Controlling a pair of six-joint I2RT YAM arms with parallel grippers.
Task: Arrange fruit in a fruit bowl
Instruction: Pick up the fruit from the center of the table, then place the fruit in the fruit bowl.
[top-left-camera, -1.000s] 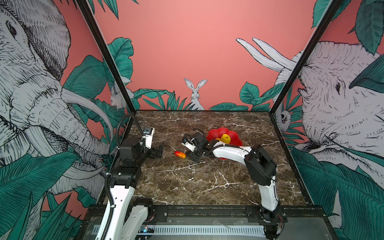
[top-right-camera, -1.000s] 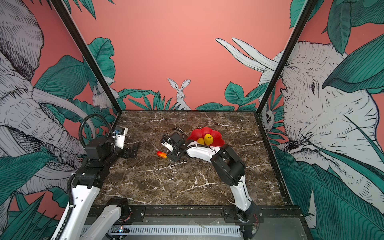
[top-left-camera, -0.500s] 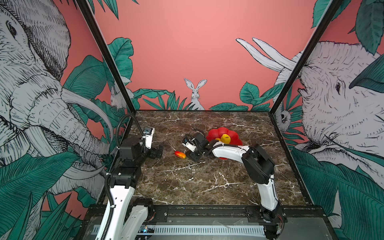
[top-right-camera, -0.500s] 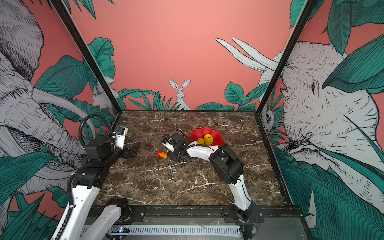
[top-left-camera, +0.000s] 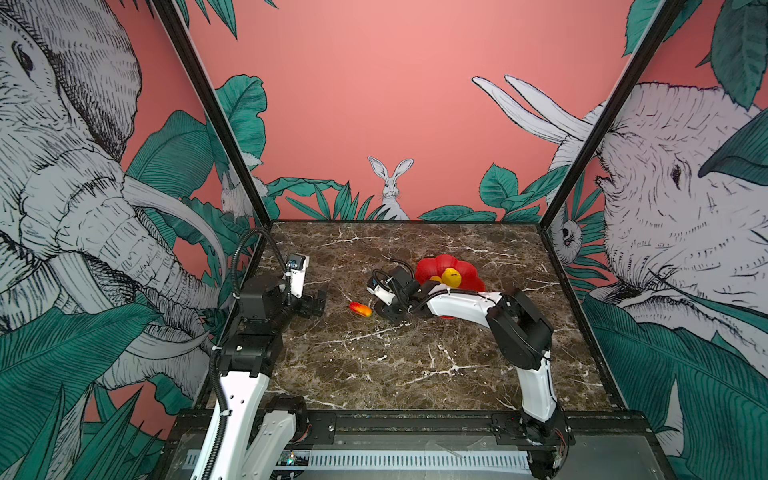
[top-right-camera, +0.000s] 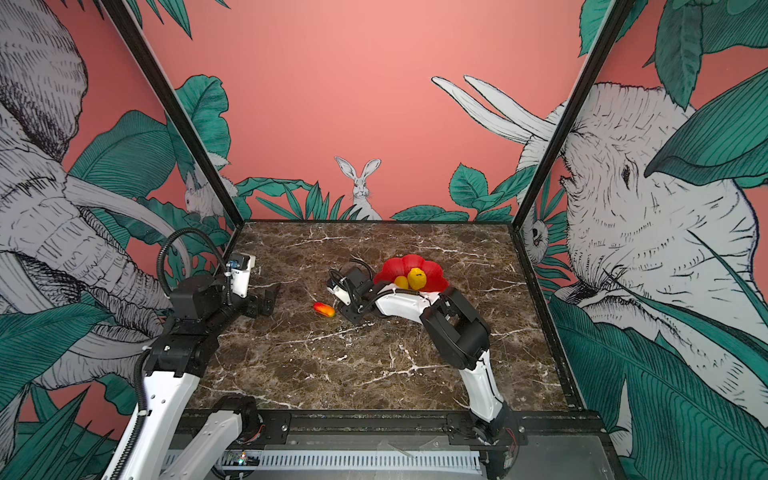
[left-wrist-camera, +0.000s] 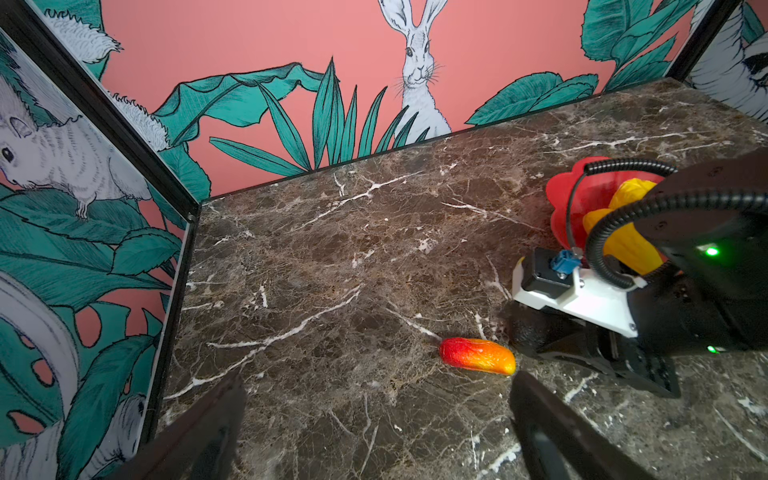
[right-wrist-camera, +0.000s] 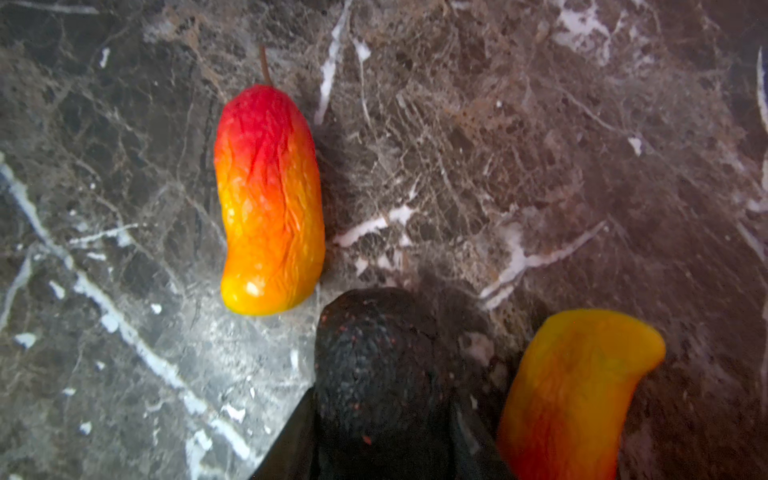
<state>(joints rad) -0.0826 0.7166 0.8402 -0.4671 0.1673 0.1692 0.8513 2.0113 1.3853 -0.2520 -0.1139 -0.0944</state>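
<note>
While the right gripper (right-wrist-camera: 382, 436) sits low on the counter (top-left-camera: 395, 365) at the centre of both top views, its jaws are seen in the right wrist view, at the lower middle of the frame, closed in against the two sides of the black oval fruit (right-wrist-camera: 374, 365), which still rests on the marble. One red-orange fruit (right-wrist-camera: 270, 199) lies just beside the black one, toward the upper left of that frame; in a top view it shows left of the gripper (top-left-camera: 360, 309). A second red-orange fruit (right-wrist-camera: 573, 395) lies at the lower right of the wrist frame, just beside a jaw.

Right of centre in both top views, the red flower-shaped bowl (top-left-camera: 469, 276) holds the round yellow fruit (top-left-camera: 451, 277) and the long yellow fruit (top-right-camera: 400, 281), partly hidden by the right arm.

At the left of the top views, the left gripper (top-left-camera: 313, 301) hangs above the counter with its jaws spread wide and nothing between them.
</note>
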